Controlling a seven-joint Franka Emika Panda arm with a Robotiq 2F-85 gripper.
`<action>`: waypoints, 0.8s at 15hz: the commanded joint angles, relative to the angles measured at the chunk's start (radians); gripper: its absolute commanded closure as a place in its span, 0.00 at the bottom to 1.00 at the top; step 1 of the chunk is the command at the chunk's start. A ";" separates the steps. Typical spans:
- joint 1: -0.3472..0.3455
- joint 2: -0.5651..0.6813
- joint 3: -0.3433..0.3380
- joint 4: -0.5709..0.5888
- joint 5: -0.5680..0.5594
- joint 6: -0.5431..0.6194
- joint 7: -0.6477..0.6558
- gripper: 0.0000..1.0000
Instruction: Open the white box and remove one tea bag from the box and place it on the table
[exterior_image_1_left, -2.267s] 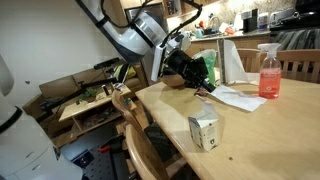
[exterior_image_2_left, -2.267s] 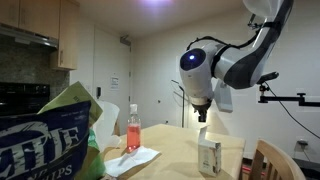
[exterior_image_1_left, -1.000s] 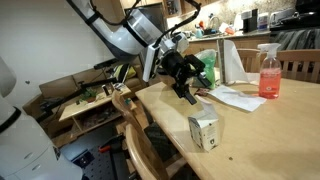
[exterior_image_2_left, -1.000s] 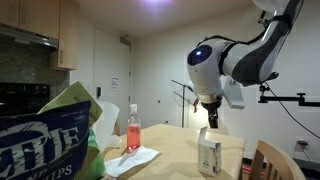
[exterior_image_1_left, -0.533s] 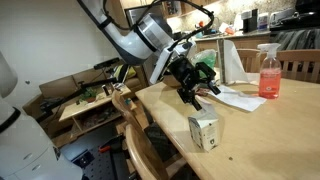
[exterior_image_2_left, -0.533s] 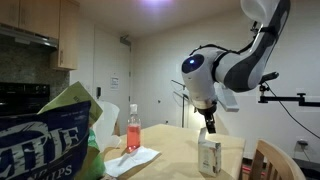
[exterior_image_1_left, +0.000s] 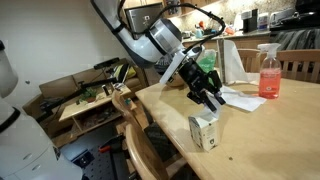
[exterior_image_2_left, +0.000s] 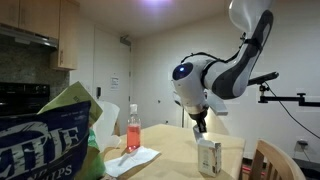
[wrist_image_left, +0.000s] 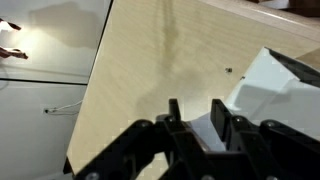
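The white box (exterior_image_1_left: 204, 131) stands upright near the table's (exterior_image_1_left: 270, 140) front edge; it also shows in the other exterior view (exterior_image_2_left: 209, 157). My gripper (exterior_image_1_left: 212, 101) hangs just above the box's top, pointing down, and appears the same way from the other side (exterior_image_2_left: 200, 128). In the wrist view the gripper (wrist_image_left: 196, 108) has its black fingers (wrist_image_left: 218, 110) apart with a narrow gap. A pale part of the box (wrist_image_left: 285, 85) lies between them; I cannot tell whether they touch it. The tea bag is hidden.
A red spray bottle (exterior_image_1_left: 268, 72) and flat white paper sheets (exterior_image_1_left: 238, 97) sit behind the box. A green bag (exterior_image_1_left: 205, 63) lies behind the arm. A wooden chair (exterior_image_1_left: 135, 130) stands at the table's edge, beside a cluttered low bench (exterior_image_1_left: 85, 95). A chip bag (exterior_image_2_left: 50, 140) fills the foreground.
The gripper has swung over and come down to just above the white box, and its jaws have opened from nearly shut.
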 joint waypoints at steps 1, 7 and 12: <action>-0.003 0.054 -0.009 0.067 0.032 0.007 -0.068 0.92; 0.003 0.090 -0.015 0.105 0.033 -0.003 -0.090 1.00; 0.019 0.090 -0.023 0.105 0.026 -0.048 -0.062 1.00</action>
